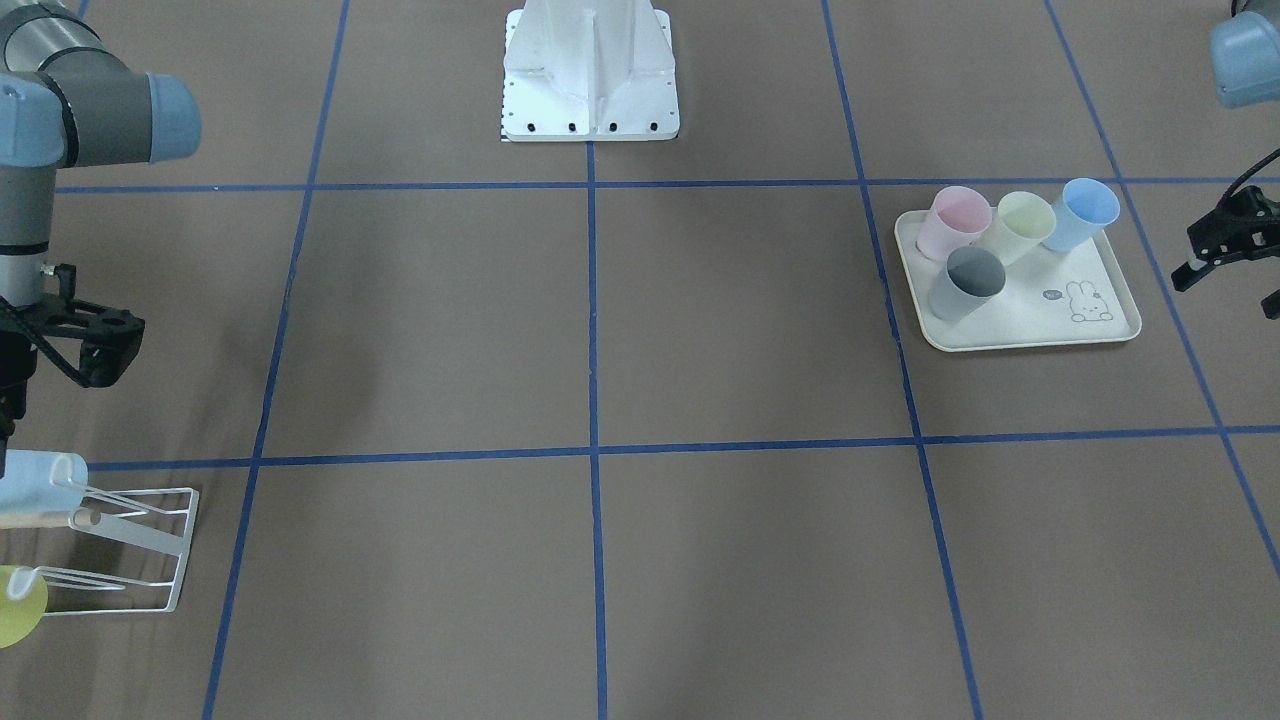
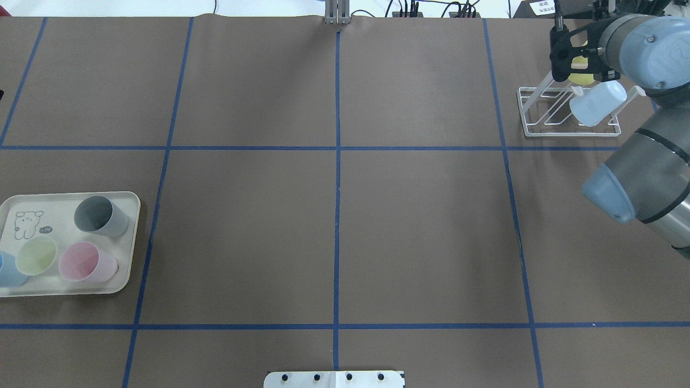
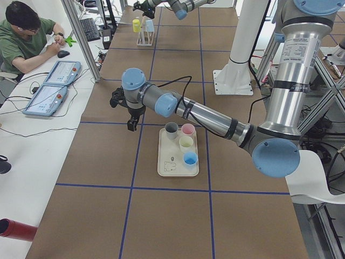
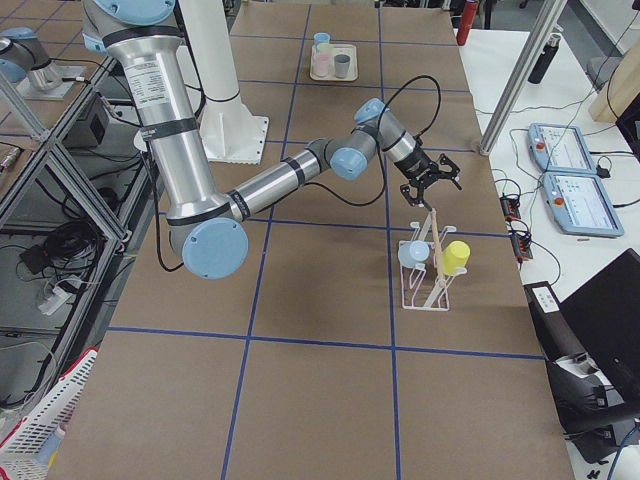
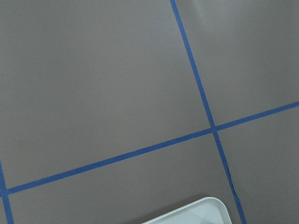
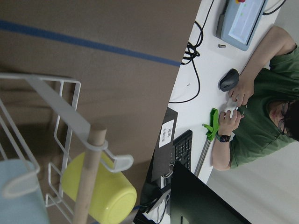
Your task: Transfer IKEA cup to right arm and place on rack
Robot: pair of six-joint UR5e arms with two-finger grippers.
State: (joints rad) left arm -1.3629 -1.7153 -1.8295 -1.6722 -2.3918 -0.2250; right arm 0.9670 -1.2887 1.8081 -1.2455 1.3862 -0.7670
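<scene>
- Two cups hang on the rack (image 2: 550,110), at about 2 o'clock on the worktop (image 2: 334,231) seen from overhead. A pale blue cup (image 2: 597,102) is on the robot's side and a yellow cup (image 2: 581,77) on the far side.
- The pale blue cup lies tilted. Its long axis runs from 8 to 2 o'clock overhead, with the broader mouth end toward 8 o'clock, where the front view shows a prong entering it.
- The right end effector (image 2: 572,60) hovers just above the rack, fingers spread and holding nothing.
- The overhead view misses the left end effector (image 1: 1228,290). The front view catches it at 3 o'clock, fingers wide apart and empty, beside the tray (image 1: 1030,320).
- The tray carries a grey cup (image 1: 965,285), pink cup (image 1: 952,222), pale green cup (image 1: 1018,228) and blue cup (image 1: 1080,215), all upright.
- Only the left view and the right wrist view show a person (image 6: 261,107) seated past the worktop's edge. The left wrist view gives just blue tape lines (image 5: 140,154) and a tray corner.
</scene>
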